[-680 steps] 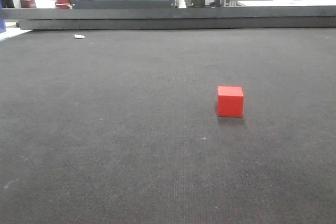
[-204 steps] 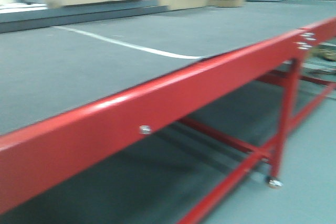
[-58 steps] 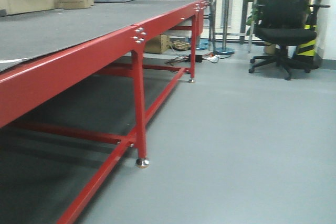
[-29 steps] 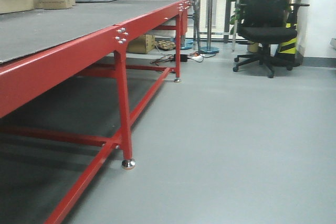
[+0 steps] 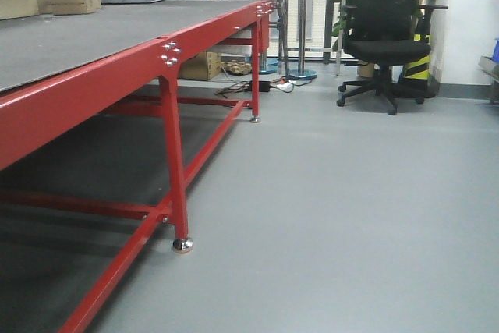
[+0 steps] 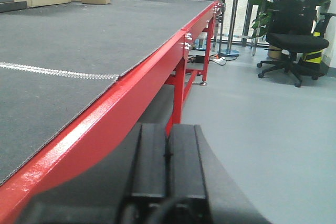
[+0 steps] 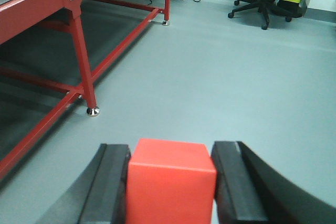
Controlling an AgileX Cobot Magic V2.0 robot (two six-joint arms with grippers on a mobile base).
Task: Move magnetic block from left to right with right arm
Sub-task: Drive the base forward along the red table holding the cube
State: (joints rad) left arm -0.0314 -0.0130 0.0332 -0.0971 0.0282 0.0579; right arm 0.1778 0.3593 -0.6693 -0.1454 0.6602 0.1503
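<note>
The red block is clamped in the right pincer, out beside the worktop; the left pincer is closed on nothing near the worktop's edge.

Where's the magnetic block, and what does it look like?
Find the long red table, then the grey floor beside it. Above that floor, the right hand pinches the magnetic block between two black fingers. It is the only small bright red cube; the table's red parts are long bars.

Left hand: two matte black flat fingers, dark cabling at base. Right hand: black rectangular fingers with smooth curved outer flanks.
</note>
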